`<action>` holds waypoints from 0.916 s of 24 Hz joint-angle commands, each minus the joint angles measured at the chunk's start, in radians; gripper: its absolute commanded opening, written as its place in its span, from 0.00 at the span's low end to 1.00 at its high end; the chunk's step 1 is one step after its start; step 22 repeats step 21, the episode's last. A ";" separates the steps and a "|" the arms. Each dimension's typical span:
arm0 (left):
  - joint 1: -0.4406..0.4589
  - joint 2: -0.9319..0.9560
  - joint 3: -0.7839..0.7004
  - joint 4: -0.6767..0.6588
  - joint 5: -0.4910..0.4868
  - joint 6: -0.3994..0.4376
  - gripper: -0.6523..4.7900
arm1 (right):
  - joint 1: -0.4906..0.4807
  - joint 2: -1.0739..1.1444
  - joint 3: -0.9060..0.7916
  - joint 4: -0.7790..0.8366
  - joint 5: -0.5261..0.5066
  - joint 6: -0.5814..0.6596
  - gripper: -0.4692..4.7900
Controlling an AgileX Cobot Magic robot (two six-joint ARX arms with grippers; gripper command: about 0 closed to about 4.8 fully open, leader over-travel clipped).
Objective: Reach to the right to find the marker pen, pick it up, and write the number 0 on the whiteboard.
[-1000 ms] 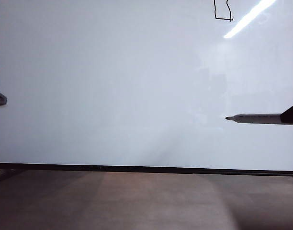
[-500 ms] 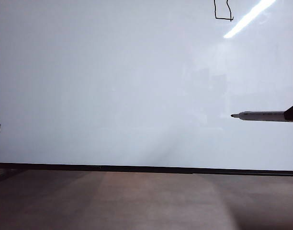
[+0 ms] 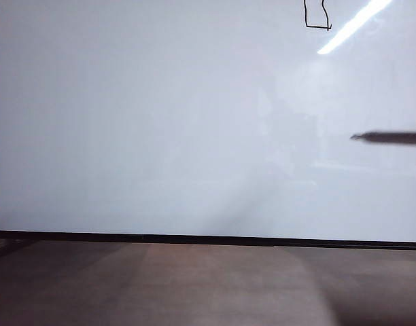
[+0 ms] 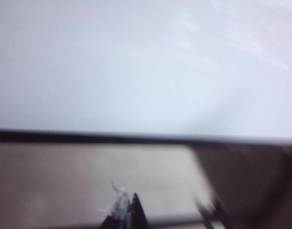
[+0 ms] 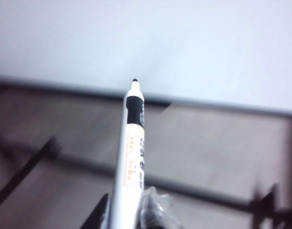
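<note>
Right pincer [image 5: 124, 212] clamped on slim white-barrelled marker pen [image 5: 130, 143], glossy whiteboard [image 3: 160, 122], boxy number 0 [image 3: 317, 15] near top edge, left pincer [image 4: 165, 217] blurred, state unclear

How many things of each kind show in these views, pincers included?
Marker pen: 1
Whiteboard: 1
Drawn number 0: 1
Pincers: 2, left pincer, right pincer shut on the marker pen
Total: 5

I count one whiteboard [image 3: 160, 122] with one boxy number 0 [image 3: 317, 15] drawn on it, one marker pen [image 5: 130, 157] clamped in my right gripper [image 5: 124, 210], and my left gripper [image 4: 129, 214], which makes two grippers of mine, above one brown floor surface [image 3: 194, 285].
</note>
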 commanded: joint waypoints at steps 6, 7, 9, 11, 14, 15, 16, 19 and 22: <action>0.082 -0.047 0.001 0.031 0.008 0.005 0.11 | -0.302 -0.233 0.008 0.029 0.003 0.001 0.09; 0.082 -0.047 0.001 0.030 0.007 0.004 0.11 | -0.317 -0.233 0.008 0.029 0.003 0.001 0.09; 0.085 -0.047 0.001 0.029 0.006 0.005 0.11 | -0.323 -0.233 0.007 0.027 0.003 0.001 0.09; 0.084 -0.047 0.001 0.029 0.006 0.005 0.11 | -0.318 -0.233 0.006 0.027 0.002 0.001 0.09; 0.084 -0.047 0.001 0.029 0.007 0.005 0.11 | -0.318 -0.233 0.006 0.027 0.002 0.001 0.09; 0.084 -0.047 0.001 0.029 0.006 0.005 0.11 | -0.318 -0.233 0.006 0.027 0.002 0.001 0.09; 0.084 -0.047 0.001 0.029 0.007 0.005 0.11 | -0.317 -0.233 0.006 0.027 0.002 0.001 0.09; 0.084 -0.047 0.001 0.028 0.007 0.005 0.11 | -0.317 -0.233 0.006 0.027 0.002 0.001 0.09; 0.084 -0.047 0.001 0.028 0.007 0.005 0.11 | -0.317 -0.233 0.006 0.027 0.002 0.001 0.09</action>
